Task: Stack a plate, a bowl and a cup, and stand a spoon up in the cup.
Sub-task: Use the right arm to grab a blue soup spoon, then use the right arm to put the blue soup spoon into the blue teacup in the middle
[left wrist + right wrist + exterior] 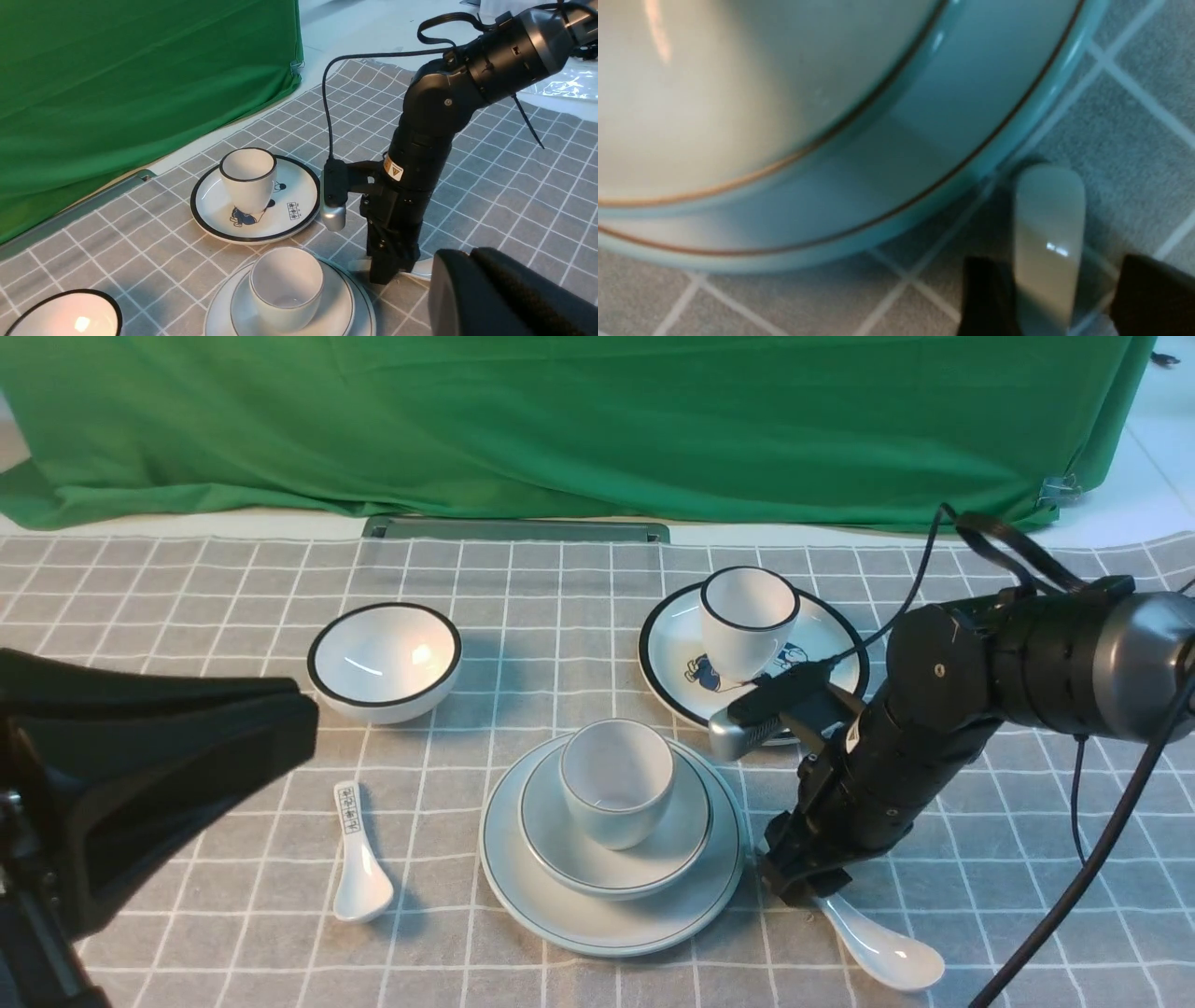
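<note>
Right tool (801, 885) released, jaws straddling handle of white ceramic spoon (882, 952), not clenched. Spoon lies on table (448, 756) at 4 o'clock of plate (607, 933), handle tip just beside rim. Glossy, stiff, brittle, likely slippery: pinch mid-handle. Open room toward 5 o'clock; stacked cup (616, 784) close at 10.

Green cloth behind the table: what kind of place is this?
Probably a robot test setup, not a real kitchen: a green cloth backdrop, a checked tablecloth, and a black robot arm.
</note>
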You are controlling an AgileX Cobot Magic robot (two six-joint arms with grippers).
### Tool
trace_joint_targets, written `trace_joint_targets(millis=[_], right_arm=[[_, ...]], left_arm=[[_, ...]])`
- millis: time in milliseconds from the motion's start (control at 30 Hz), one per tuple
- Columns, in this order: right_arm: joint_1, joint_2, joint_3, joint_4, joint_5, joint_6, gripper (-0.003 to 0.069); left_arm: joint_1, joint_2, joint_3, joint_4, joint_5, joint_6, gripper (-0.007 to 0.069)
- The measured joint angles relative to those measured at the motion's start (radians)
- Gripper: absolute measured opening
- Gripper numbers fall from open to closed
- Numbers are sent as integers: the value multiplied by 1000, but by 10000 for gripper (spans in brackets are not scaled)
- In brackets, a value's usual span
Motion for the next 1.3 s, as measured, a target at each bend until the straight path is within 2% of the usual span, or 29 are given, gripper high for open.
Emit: trace_joint_targets(millis=[100,167,267,300,333,500,600,667,767,900,1000,1033,1100,1133,1167,1300], right_arm=[[0,7,-9,-1,1,0,415],[0,10,-11,-6,1,0,382],[-1,12,-16,-23,8,0,255],[-2,12,-18,-25,14,0,187],[-2,12,-18,-25,19,-2,169],[-1,-27,-7,-10,93,15,175],[20,-164,15,-6,104,58,175],[68,-318,74,-4,-55,82,175],[170,-462,199,0,-401,112,175],[286,-525,358,1,-857,158,175],[341,-511,444,1,-1122,191,175],[362,-476,471,0,-1257,215,175],[365,-455,476,-4,-1328,228,175],[367,-401,479,-16,-1440,251,175],[367,-375,475,-21,-1480,259,175],[368,-266,430,-30,-1570,274,175]], left_arm=[[0,0,0,-8,-2,-1,10],[0,0,0,-11,-5,-1,10],[0,0,0,-14,-4,-1,10],[0,0,0,-14,-1,-1,10],[0,0,0,-14,2,-1,10],[0,0,0,-14,27,-1,10],[0,0,0,-10,27,-1,10],[0,0,0,1,27,-1,10],[0,0,0,6,27,-1,10],[0,0,0,11,27,-3,10],[0,0,0,14,31,-3,10],[0,0,0,15,37,-3,10],[0,0,0,15,39,-3,10],[0,0,0,16,39,-3,10],[0,0,0,16,42,-3,10],[0,0,0,16,46,-3,10]])
